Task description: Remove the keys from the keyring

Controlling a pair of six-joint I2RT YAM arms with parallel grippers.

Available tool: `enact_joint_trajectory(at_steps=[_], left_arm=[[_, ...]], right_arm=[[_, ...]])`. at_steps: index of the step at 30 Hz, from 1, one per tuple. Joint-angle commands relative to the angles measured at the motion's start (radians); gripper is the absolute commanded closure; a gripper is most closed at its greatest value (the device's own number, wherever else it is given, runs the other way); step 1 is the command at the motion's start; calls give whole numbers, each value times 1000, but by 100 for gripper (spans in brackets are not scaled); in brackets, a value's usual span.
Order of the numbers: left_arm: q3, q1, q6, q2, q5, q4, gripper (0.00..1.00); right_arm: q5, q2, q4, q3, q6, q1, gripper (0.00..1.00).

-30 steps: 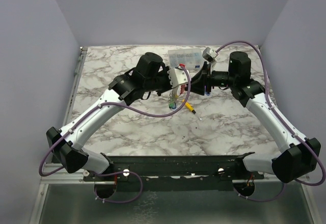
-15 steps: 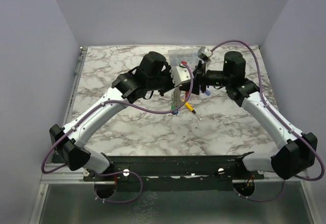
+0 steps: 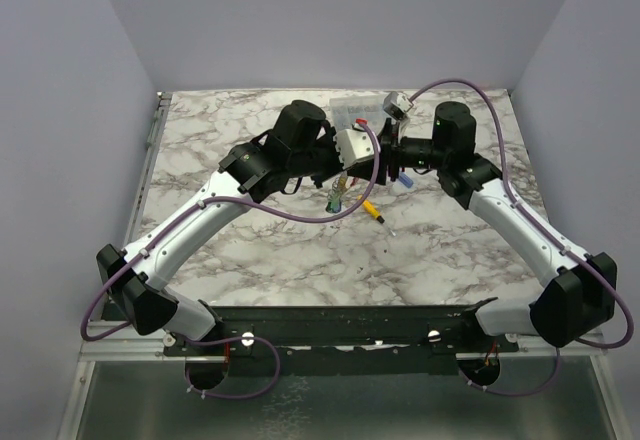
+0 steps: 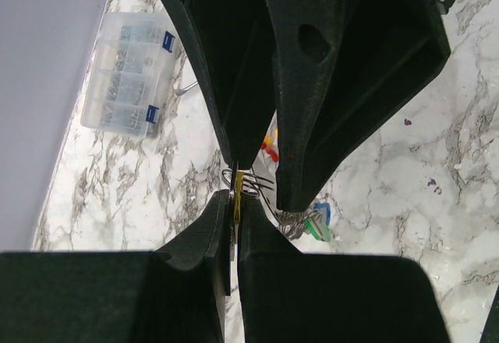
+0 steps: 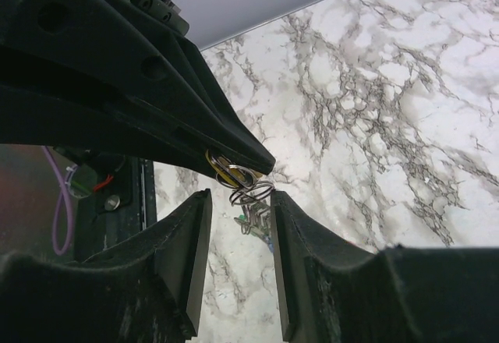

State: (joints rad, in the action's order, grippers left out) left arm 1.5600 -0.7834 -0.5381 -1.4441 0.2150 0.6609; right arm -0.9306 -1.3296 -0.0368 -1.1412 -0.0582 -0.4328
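My left gripper [image 4: 235, 199] is shut on the yellow-headed key [image 4: 238, 191] and holds the bunch above the table. The keyring [image 4: 249, 181] is a thin wire coil at the key's head. The green and blue keys [image 4: 320, 223] hang from it. In the right wrist view my right gripper [image 5: 240, 199] is open, with one finger on each side of the keyring [image 5: 253, 191]. The other keys [image 5: 253, 222] dangle below it. In the top view both grippers meet above mid-table, left [image 3: 350, 173] and right [image 3: 385, 167], with the keys [image 3: 335, 198] hanging beneath. Something red is visible.
A clear plastic parts box [image 3: 358, 112] stands at the back, also in the left wrist view [image 4: 129, 74]. A yellow-handled screwdriver [image 3: 370, 208] lies on the marble under the grippers. The table's left rail [image 3: 150, 150] is far from the right arm.
My right gripper has moved left up to the left gripper and now straddles the keyring. The left gripper has shifted slightly and the hanging keys have swung a little.
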Motion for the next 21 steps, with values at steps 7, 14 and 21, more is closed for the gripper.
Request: enact_joint_trajectory(at_steps=[7, 14, 21], left_arm=[[27, -6, 13, 3, -10, -21, 100], [15, -6, 12, 15, -51, -22, 100], [0, 40, 31, 14, -74, -28, 100]], right_arm=[[31, -10, 54, 14, 3, -7, 78], [43, 7, -24, 9, 81, -7, 99], [28, 60, -53, 45, 198, -7, 100]])
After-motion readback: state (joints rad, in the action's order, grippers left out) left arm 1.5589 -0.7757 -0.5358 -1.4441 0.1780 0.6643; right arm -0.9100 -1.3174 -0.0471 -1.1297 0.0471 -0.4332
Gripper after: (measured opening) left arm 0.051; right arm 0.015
